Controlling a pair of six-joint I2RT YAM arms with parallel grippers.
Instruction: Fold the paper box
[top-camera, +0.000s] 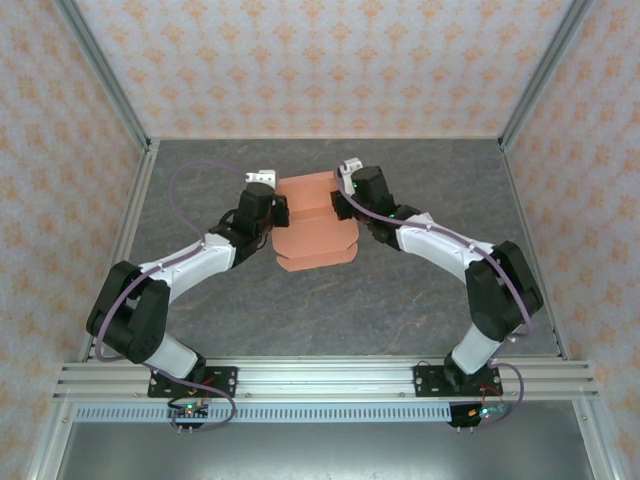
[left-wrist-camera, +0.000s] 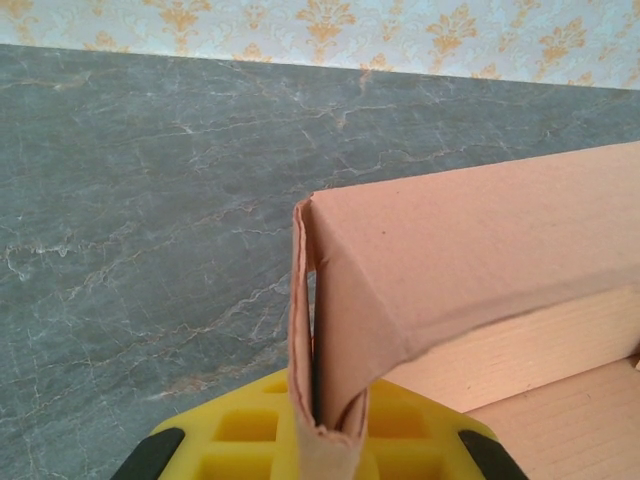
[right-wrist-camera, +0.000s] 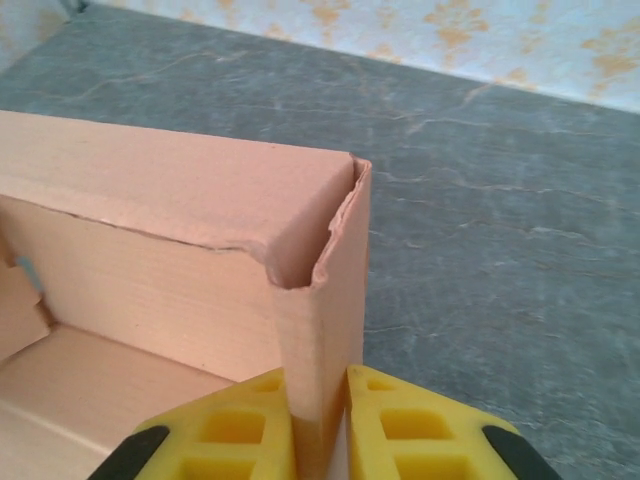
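Closest to the lens, at 6 o'clock in each wrist view: blocky yellow plastic fingers (right-wrist-camera: 240, 435) with square moulded recesses. Right gripper (right-wrist-camera: 318, 440) part open around an upright end wall of the paper box (right-wrist-camera: 150, 260), the card loose between its pads. Left gripper (left-wrist-camera: 325, 445) pinching a doubled wall at the opposite end, card sandwiched between its pads.

Largest of all, the table (top-camera: 420, 300): dark grey, matte, veined like marble with pale cracks, edged by aluminium rails (top-camera: 320, 378). Around it, walls (top-camera: 320, 60) papered in pale cream with orange floral motifs. Left arm (top-camera: 190, 262) and right arm (top-camera: 445, 250), white shells and black joints, bent inward from 7 and 5 o'clock in the top view, meeting at the box.

Paper box a little toward 12 o'clock from the table's middle, between the two grippers. Salmon-orange card, faintly ribbed, half-formed into a shallow rectangular tray. Far wall raised; flat flaps with rounded corners spread toward 6 o'clock. Corner folds crumpled, cut edges slightly ragged, wall tops rolled over inward.
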